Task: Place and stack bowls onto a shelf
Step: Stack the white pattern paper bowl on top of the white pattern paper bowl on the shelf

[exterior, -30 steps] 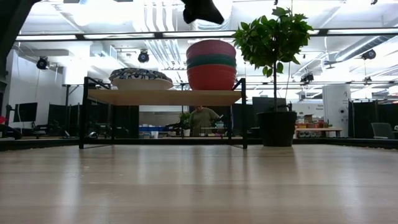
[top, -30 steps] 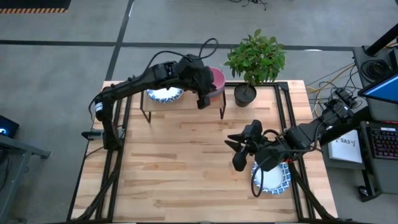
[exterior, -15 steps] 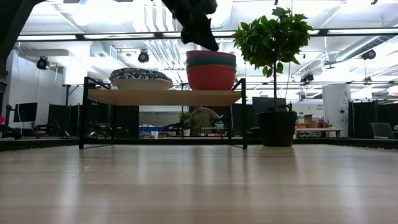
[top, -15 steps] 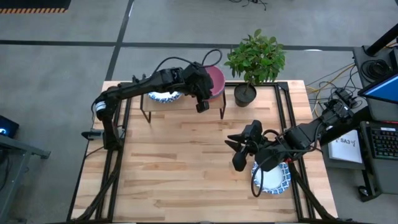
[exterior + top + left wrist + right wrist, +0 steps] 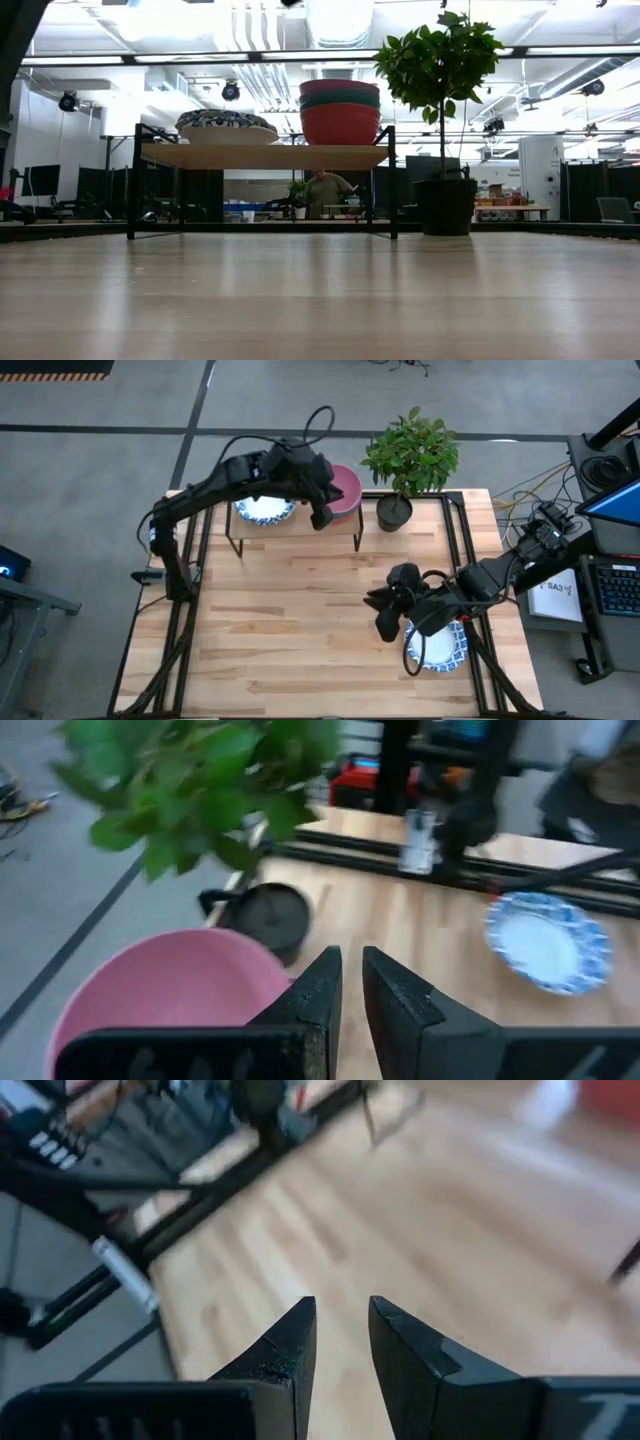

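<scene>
The shelf point(image 5: 265, 156) stands at the table's far side. On it, a stack of plain bowls point(image 5: 340, 112) with the pink bowl point(image 5: 347, 487) on top sits to the right, and blue-rimmed white bowls point(image 5: 265, 510) sit to the left. My left gripper point(image 5: 321, 512) hovers above the pink bowl's near-left rim point(image 5: 170, 995), fingers only a narrow gap apart, empty. My right gripper point(image 5: 383, 610) hovers over the table's right half, narrowly open and empty, beside a blue-rimmed bowl point(image 5: 442, 647) resting on the table.
A potted plant point(image 5: 405, 460) in a dark pot point(image 5: 394, 512) stands right of the shelf at the far edge. Bare wooden tabletop point(image 5: 290, 630) stretches in front of the shelf. A person shows in the room beyond the shelf point(image 5: 322, 190).
My left gripper has dipped toward the pink bowl and then risen out of the top of the low view, ending a little farther toward the far edge. My right gripper has shifted slightly toward the table's near edge. The pink bowl has sunk lower into the stack; the other bowls have kept still.
</scene>
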Action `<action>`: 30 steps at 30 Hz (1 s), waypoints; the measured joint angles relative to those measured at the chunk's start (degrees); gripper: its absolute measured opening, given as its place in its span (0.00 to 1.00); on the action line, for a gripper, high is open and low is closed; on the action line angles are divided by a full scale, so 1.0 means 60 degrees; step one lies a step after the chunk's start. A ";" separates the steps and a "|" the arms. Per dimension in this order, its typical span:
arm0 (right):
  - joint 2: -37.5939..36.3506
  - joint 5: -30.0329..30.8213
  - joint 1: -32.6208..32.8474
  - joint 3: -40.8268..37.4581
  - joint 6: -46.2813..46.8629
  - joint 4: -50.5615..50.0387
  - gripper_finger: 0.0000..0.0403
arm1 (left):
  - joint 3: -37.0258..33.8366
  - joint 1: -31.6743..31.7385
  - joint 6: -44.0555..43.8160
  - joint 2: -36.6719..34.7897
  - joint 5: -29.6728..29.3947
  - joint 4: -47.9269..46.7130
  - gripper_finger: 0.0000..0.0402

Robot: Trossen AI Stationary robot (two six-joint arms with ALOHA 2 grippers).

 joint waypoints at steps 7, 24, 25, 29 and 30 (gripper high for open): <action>0.0403 -0.2861 0.0001 -0.0065 0.3376 -0.1749 0.19 | 0.0760 -0.1943 -0.0528 -0.0010 -0.1179 -0.1016 0.07; 0.4171 -0.6828 0.0078 -0.0321 0.4492 -0.4151 0.30 | 0.0371 -0.6328 -0.4299 -0.0238 -0.7871 -0.5366 0.07; 0.4281 -0.6886 0.0101 -0.0329 0.4533 -0.4154 0.32 | 0.0371 -0.6395 -0.4550 -0.0327 -0.7951 -0.5716 0.07; 0.4452 -0.7183 0.0106 -0.0464 0.4863 -0.4171 0.37 | 0.0162 -0.6494 -0.4516 -0.0938 -0.8021 -0.6005 0.07; 0.4449 -0.7213 0.0106 -0.0529 0.5007 -0.4155 0.38 | 0.0089 -0.6502 -0.4371 -0.1126 -0.8022 -0.5994 0.07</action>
